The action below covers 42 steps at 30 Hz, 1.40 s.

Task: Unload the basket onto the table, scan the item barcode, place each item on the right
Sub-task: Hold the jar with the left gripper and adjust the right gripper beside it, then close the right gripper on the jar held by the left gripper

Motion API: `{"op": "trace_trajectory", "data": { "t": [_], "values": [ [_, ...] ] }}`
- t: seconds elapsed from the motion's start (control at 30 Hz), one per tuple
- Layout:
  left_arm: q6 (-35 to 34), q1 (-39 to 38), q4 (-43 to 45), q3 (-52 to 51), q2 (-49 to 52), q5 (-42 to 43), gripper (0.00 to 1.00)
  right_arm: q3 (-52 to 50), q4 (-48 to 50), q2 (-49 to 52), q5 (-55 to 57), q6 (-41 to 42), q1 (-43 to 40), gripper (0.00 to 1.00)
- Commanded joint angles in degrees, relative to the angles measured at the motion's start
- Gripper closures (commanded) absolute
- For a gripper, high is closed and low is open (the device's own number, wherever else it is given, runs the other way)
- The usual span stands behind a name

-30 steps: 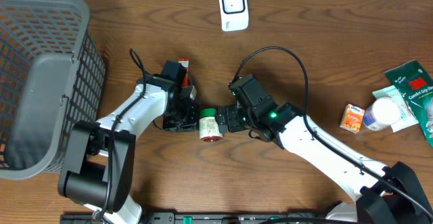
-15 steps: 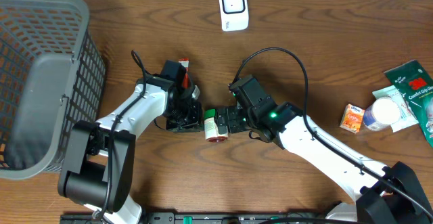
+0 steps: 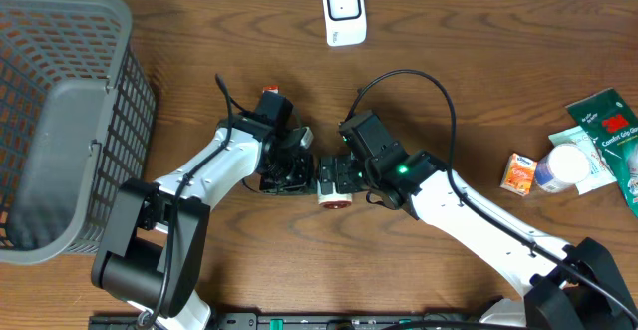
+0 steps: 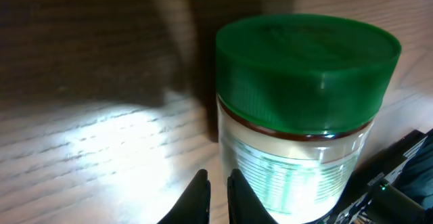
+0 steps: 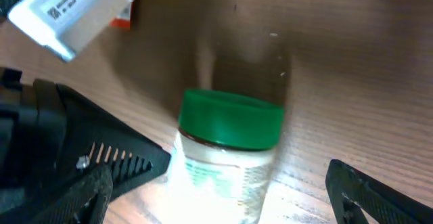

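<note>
- green-capped bottle lying on the worktop between both arms;
- left jaws pressed together just beside it; right jaws spread wide either side;
- scanner at far edge; basket off left

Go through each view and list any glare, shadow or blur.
Overhead: evenly lit, sharp, no strong glare. Left wrist: bright glare patch on the table, deep shadow upper left, the jar close and soft, its label washed out. Right wrist: jar label blown out white, whole frame slightly blurred.
</note>
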Motion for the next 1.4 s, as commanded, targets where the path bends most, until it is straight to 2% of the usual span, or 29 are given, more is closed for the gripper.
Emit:
{"op": "trace_trajectory", "data": {
  "t": [0.0, 0.13, 0.27, 0.73, 0.9, 1.2, 1.37],
  "values": [
    [-0.1, 0.1, 0.1, -0.1, -1.2, 0.5, 0.89, 0.0, 0.0, 1.2, 1.6, 1.6, -0.3, 0.03],
    [-0.1, -0.6, 0.1, -0.1, -1.2, 0.5, 0.88, 0.0, -2.4, 2.9, 1.5, 3.0, -0.7, 0.03],
    [-0.1, -1.7, 0.8, -0.1, -1.2, 0.5, 0.88, 0.0, -2.4, 4.8, 1.6, 3.7, -0.3, 0.08],
    [-0.3, -3.6, 2.9, -0.1, -1.2, 0.5, 0.88, 0.4, -4.8, 4.8, 3.1, 3.8, -0.4, 0.15],
    [-0.3, -3.7, 3.0, -0.1, -1.2, 0.5, 0.92, 0.4, -5.6, 5.0, 4.5, 4.6, -0.3, 0.16],
    [0.0, -3.8, 3.1, -0.1, -1.2, 0.6, 0.92, 0.4, -5.8, 5.0, 7.3, 4.3, -0.1, 0.14],
    [2.3, -3.8, 3.1, -0.1, -1.2, -1.6, 0.92, 0.4, -5.8, 5.0, 7.4, 2.8, 0.0, 0.18]
  ]
}}
